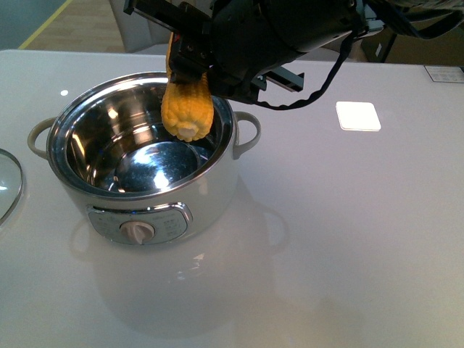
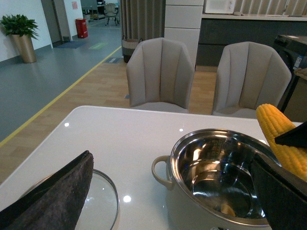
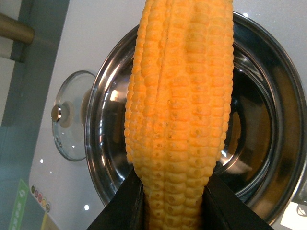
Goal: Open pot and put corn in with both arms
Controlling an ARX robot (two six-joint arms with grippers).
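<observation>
Corn (image 1: 187, 109) hangs tip down over the open pot (image 1: 217, 185), its low end just inside the rim. Right gripper (image 1: 190, 72) is clamped around its middle. Left gripper (image 2: 171, 160) seems spread wide, holding nothing. Lid (image 1: 7, 185) lies on the table (image 1: 348, 217) beside the pot.

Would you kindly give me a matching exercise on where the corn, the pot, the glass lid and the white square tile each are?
Things:
1. corn
2. pot
3. glass lid
4. white square tile

Places:
A. flat on the table, left of the pot
B. held by the right gripper over the bowl
C. standing uncovered on the table
D. on the table, right of the pot

Pairs: 1-B, 2-C, 3-A, 4-D
</observation>
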